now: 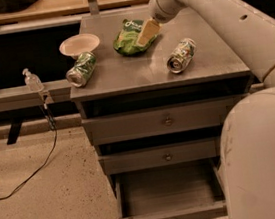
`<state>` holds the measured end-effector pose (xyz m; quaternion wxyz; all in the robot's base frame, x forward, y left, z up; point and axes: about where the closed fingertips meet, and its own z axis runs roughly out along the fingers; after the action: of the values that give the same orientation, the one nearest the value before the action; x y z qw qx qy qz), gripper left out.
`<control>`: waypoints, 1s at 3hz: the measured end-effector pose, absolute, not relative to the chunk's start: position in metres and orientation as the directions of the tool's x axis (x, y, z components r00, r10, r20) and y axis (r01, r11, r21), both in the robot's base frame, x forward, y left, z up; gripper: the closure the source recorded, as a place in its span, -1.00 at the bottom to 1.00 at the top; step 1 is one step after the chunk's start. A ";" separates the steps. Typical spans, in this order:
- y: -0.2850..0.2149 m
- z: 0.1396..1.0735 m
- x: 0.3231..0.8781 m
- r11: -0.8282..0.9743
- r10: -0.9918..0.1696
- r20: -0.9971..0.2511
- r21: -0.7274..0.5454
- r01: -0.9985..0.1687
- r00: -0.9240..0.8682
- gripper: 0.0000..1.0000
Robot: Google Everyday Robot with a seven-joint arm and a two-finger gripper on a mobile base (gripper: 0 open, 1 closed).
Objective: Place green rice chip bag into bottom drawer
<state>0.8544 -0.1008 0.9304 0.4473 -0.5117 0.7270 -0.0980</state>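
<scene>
The green rice chip bag [129,38] lies crumpled on the grey cabinet top [137,68], near the back middle. My gripper [146,33] hangs from the white arm and is right over the bag's right side. The bottom drawer [168,198] is pulled out and its inside looks empty.
A crushed green-and-white can [81,69] lies at the left front of the top, another can [181,55] at the right. A pale bowl [79,44] stands behind the left can. The two upper drawers [167,121] are partly open. My arm's large white body [264,155] fills the lower right. Small bottles [32,80] stand on a rail at left.
</scene>
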 end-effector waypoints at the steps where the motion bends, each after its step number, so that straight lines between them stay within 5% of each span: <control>1: -0.079 0.918 0.865 0.517 -0.752 -0.653 -0.506 -0.691 -0.084 -1.00; 2: -0.063 0.887 0.866 0.531 -0.723 -0.679 -0.423 -0.734 -0.131 -0.93; 3: -0.070 0.853 0.866 0.528 -0.754 -0.629 -0.405 -0.747 -0.192 -0.48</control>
<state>0.8663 -0.0702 0.8528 0.4097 -0.4857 0.7721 -0.0043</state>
